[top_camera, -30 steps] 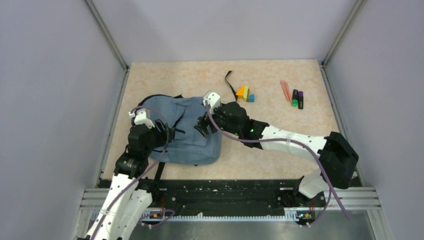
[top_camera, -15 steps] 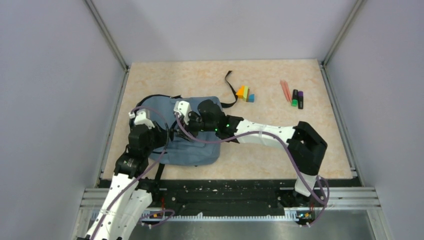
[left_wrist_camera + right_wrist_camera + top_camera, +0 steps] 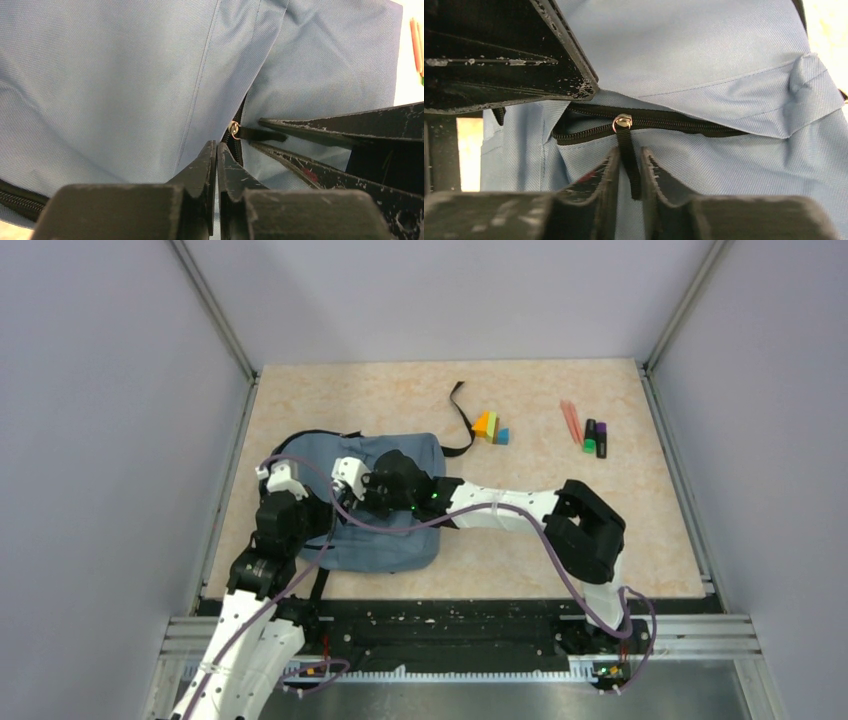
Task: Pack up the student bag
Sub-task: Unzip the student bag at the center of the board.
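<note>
The left gripper (image 3: 216,150) has its two scuffed, matte black fingers drawn together to a hairline slit, tips pressed against the woven cloth just beside the zipper; whether a fold of cloth is nipped between them I cannot tell. The right gripper (image 3: 628,162) has narrowed to the width of the zipper pull strap (image 3: 626,150), a flat black ribbon that lies between its pads and looks caught by them. The strap hangs from a small, shiny metal ring (image 3: 622,121) on the black toothed zipper (image 3: 674,125), which runs under a creased flap and gapes slightly to the left of the ring.

Both grippers meet over the left half of the student bag (image 3: 400,540), a soft, dusty-blue twill backpack lying flat and rumpled at the near left of the beige marbled table (image 3: 480,575). A black strap (image 3: 460,412) curls away from its far right corner. Further right lie a cluster of small orange, yellow-green and blue wedges (image 3: 490,427), thin pink pencils (image 3: 571,422) and two stubby dark highlighters (image 3: 595,438) side by side.

A second ago the right gripper hovered wide open over the bag's right side with its elbow far out to the right. It has since swept left across the bag, elbow drawn in, and both pairs of jaws have closed down. The left arm and the stationery have stayed put
</note>
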